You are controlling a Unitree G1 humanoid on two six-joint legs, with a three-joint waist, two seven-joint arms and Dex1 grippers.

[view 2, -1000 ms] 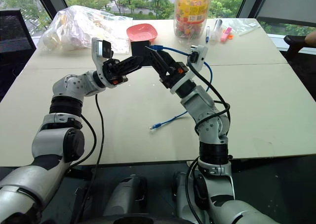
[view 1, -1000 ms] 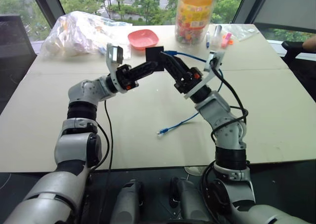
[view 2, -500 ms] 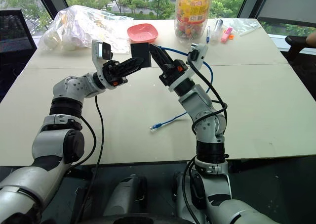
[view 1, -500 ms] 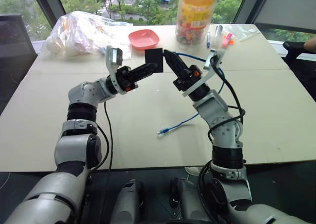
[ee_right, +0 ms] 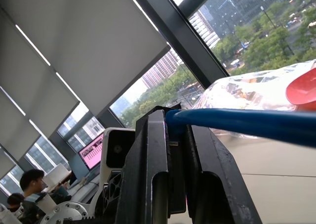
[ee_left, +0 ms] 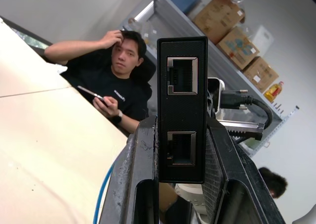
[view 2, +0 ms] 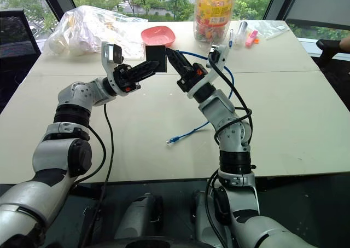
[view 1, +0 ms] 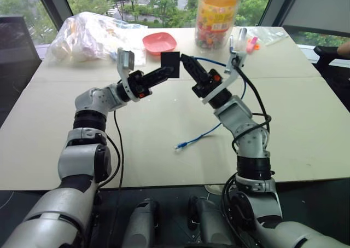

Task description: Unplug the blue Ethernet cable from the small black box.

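**Above the tabletop: box and cable held, still plugged together**

Above the tabletop [view 1: 306, 116], in the left eye view, the left tool [view 1: 167, 71] holds the small black box [view 1: 170, 59] raised off the surface, its fingers clamped on the box's lower part. Just beside it, the right tool [view 1: 185, 59] points toward the box with its fingers closed on the blue Ethernet cable [view 1: 210, 61]. A narrow gap separates the tool tip from the box. The cable arcs back from the tool, passes behind the right arm, and drops to the tabletop, where its free plug end [view 1: 179, 146] lies flat. Farther back stand a red bowl [view 1: 158, 42], a clear plastic bag [view 1: 87, 37] and a large jar [view 1: 215, 15] of colourful contents.

In the right eye view the same arrangement appears (box and right tool near, not touching).

In the left wrist view, the box [ee_left: 181, 105] stands upright between the two fingers [ee_left: 134, 179], showing two ports, one above the other, both empty. A seated person [ee_left: 106, 80] is behind the tabletop edge.

In the right wrist view, the fingers [ee_right: 148, 169] pinch the cable [ee_right: 237, 122] at its end; the plug itself is hidden between them.
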